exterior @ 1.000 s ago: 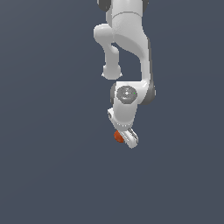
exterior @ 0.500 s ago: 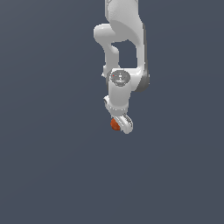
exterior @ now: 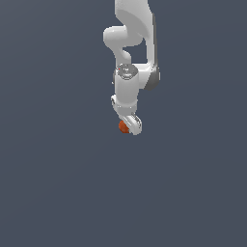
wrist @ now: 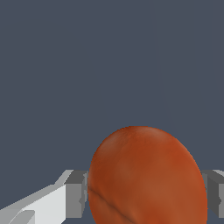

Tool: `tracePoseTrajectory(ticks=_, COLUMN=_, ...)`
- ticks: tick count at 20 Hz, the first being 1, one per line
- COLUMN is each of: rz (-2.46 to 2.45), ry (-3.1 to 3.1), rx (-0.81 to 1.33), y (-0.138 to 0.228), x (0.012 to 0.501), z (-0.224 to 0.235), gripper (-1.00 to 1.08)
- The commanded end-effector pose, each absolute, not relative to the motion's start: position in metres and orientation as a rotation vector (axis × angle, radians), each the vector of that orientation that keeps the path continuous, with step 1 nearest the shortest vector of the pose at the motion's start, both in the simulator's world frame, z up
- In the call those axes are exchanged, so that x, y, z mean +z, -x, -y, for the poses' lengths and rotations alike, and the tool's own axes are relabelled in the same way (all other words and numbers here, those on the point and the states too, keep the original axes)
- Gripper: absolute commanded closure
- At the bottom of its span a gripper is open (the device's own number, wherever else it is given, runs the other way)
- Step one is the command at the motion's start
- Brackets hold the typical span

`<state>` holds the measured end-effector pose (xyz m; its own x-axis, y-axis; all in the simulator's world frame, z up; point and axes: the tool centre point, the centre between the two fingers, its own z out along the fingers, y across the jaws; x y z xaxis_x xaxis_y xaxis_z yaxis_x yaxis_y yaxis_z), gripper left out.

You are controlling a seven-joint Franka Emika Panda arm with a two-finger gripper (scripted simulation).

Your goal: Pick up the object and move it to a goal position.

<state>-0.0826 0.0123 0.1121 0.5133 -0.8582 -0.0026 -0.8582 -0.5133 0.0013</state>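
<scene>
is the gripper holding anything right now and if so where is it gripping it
Yes. The gripper holds the orange ball, its fingers pressed against the ball's two opposite sides.

Smooth white casing on the arm (exterior: 130,29), like moulded plastic, with a soft satin shine and pale highlights along the curved parts. Darker grey at the joint (exterior: 153,79) right of centre, more matt. A small metallic-looking cap (exterior: 126,70) on top of the wrist, slightly glossy. White and smooth also on the pincer (exterior: 129,126), with flat matt grey pads (wrist: 77,193). Orange-red on the ball (wrist: 148,177), mottled, mostly matt, with one thin dark crease low on its skin. Plain, even dark grey background, no texture.
</scene>
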Motion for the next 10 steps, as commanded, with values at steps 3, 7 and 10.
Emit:
tracePoseTrajectory(ticks=3, rz=-1.549, ry=2.732, rx=0.001, y=0.0949, x=0.1187, z=-0.0079, gripper=1.08)
tracePoseTrajectory(ticks=7, rz=-1.549, ry=2.732, rx=0.001, y=0.0996, x=0.1211, z=-0.006, gripper=1.08)
tracePoseTrajectory(ticks=10, rz=-1.55, ry=2.732, rx=0.001, y=0.0993, x=0.1214, z=-0.0057, gripper=1.08)
